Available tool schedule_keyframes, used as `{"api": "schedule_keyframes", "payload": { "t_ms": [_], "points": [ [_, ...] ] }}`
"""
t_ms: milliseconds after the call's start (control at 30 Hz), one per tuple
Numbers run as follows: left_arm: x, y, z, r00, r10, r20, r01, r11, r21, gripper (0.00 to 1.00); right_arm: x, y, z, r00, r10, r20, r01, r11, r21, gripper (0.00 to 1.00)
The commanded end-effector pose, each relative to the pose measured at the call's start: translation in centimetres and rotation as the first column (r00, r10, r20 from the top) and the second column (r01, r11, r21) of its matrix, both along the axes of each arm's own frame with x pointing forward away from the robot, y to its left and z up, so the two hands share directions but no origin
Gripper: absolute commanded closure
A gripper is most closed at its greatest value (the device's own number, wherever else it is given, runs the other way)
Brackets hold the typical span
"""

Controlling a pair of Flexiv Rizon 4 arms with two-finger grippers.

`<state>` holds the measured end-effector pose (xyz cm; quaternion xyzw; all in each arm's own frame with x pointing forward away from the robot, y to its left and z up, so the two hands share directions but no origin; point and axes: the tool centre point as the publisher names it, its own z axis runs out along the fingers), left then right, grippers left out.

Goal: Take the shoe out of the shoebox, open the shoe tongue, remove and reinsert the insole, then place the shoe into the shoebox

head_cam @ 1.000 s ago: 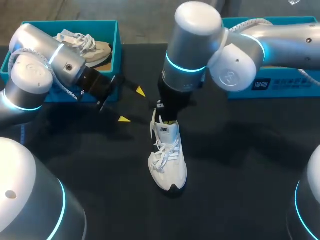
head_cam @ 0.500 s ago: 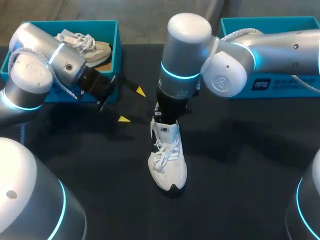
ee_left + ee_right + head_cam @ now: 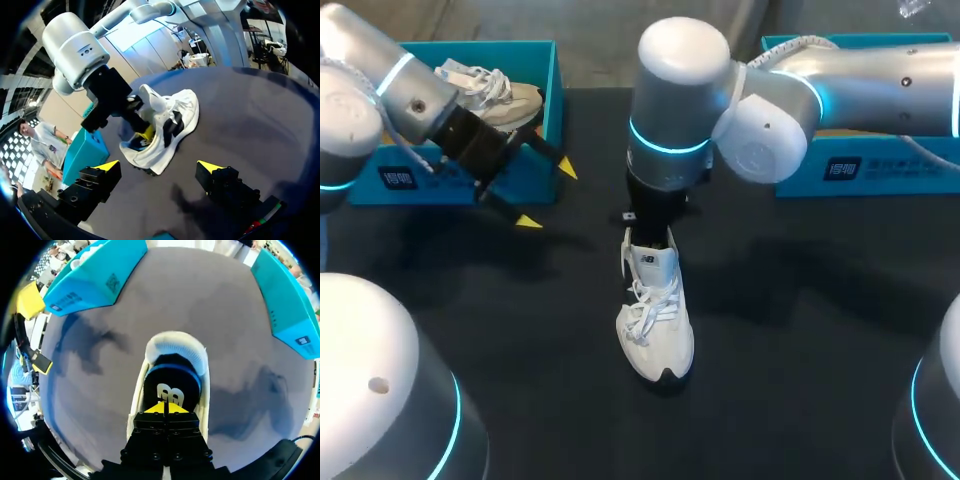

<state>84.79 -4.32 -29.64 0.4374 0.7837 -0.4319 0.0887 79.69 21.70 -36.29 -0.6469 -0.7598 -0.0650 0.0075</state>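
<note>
Right wrist view shows right end effector (image 3: 164, 409) apparently pressed together inside shoe (image 3: 175, 345), hidden overhead.

Even overhead light lays soft shadows beside the shoe (image 3: 655, 330) on the table (image 3: 820, 400).

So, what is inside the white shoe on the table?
The right gripper, its yellow tips together, is inside the white shoe, just above the dark insole. The toe end of the inside is covered, so it cannot be seen.
</note>
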Motion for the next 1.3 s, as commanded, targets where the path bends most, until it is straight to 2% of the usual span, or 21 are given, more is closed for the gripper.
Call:
{"api": "schedule_keyframes", "payload": {
  "t_ms": [33,200,433,633,900,1133,1300],
  "points": [
    [-0.7,1.5,1.4,1.000,-0.003,0.022,0.002,0.999,0.047,0.00,0.3,0.3,-0.3,1.000,-0.004,0.006,0.004,1.000,-0.003,1.00],
    [-1.0,2.7,2.5,0.999,-0.016,0.035,0.014,0.997,0.073,0.00,0.9,0.6,-1.5,1.000,-0.010,0.012,0.010,1.000,-0.014,1.00],
    [-1.5,4.7,3.7,0.997,-0.054,0.046,0.048,0.989,0.138,0.00,1.0,0.2,-3.2,1.000,-0.021,-0.021,0.021,1.000,-0.010,1.00],
    [-1.3,6.3,4.5,0.997,0.005,0.080,-0.018,0.987,0.161,0.00,1.0,-0.1,-3.6,0.999,-0.025,-0.032,0.024,1.000,-0.013,1.00],
    [-1.0,8.3,6.0,0.987,0.093,0.131,-0.112,0.983,0.142,0.00,1.6,-0.5,-1.6,0.996,-0.051,0.069,0.053,0.998,-0.030,1.00],
    [-0.4,9.7,6.3,0.980,0.139,0.142,-0.158,0.978,0.134,0.00,2.7,-0.3,-1.9,0.993,-0.056,0.107,0.061,0.997,-0.048,1.00],
    [-0.2,10.1,6.4,0.977,0.155,0.148,-0.175,0.975,0.137,0.00,3.3,-0.1,-2.9,0.989,-0.069,0.131,0.078,0.995,-0.064,1.00]
  ]
}}
